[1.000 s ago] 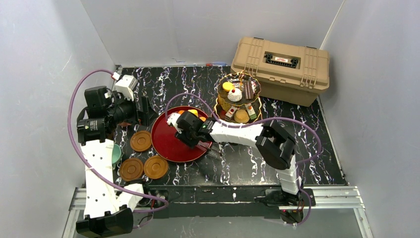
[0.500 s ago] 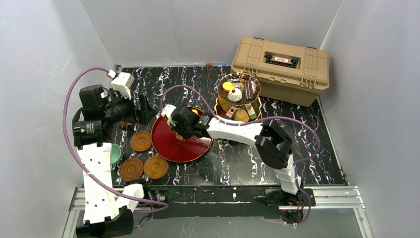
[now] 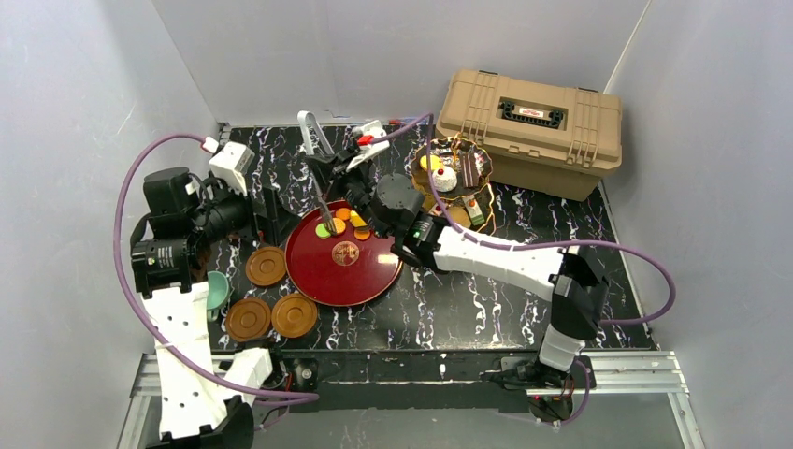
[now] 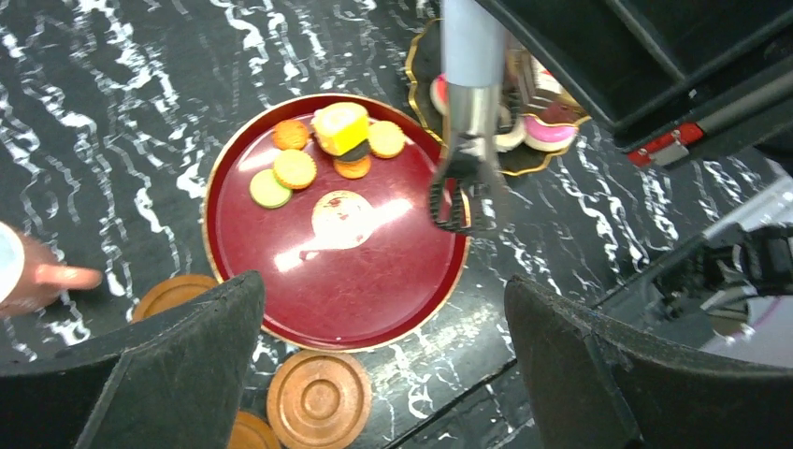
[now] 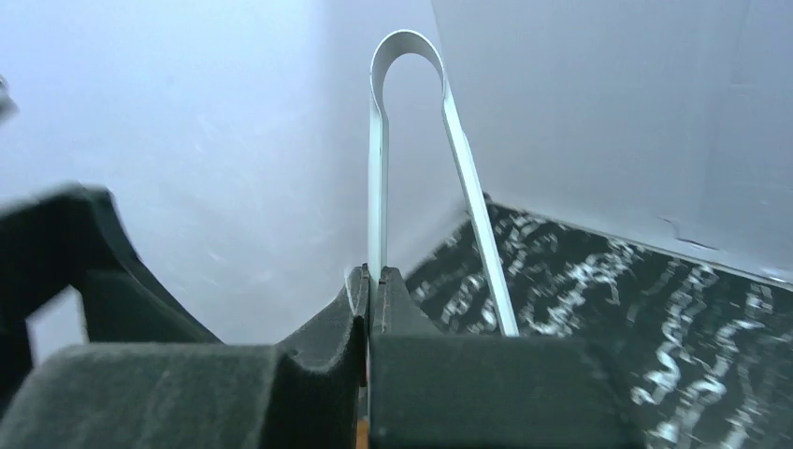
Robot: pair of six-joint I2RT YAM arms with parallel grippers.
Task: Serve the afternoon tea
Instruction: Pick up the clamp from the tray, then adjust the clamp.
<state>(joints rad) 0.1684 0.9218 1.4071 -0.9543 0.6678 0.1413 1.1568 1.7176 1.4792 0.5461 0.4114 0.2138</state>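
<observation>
A red tray (image 3: 327, 281) carries several small pastries (image 3: 342, 221), among them a yellow cake (image 4: 341, 128) and round cookies (image 4: 295, 168). My right gripper (image 3: 329, 178) hangs above the tray's far edge, shut on one blade of the metal tongs (image 3: 313, 136). In the right wrist view the tongs' loop (image 5: 407, 56) sticks up past the gripper (image 5: 371, 281), and in the top view their tips (image 4: 463, 201) hang over the tray's far part. The dark three-tier stand (image 3: 449, 178) holds more cakes. My left gripper (image 3: 271, 208) stands open left of the tray, empty.
Three brown saucers (image 3: 266, 266) (image 3: 248, 319) (image 3: 295, 315) lie left of the tray, with a teal cup (image 3: 217, 290) beside them. A pinkish cup (image 4: 28, 276) shows at the left edge of the left wrist view. The tan case (image 3: 530, 131) stands at the back right.
My right gripper closed on the tongs at the tray's near right, then lifted them up and carried them to the tray's far side. The left arm shifted only slightly.
</observation>
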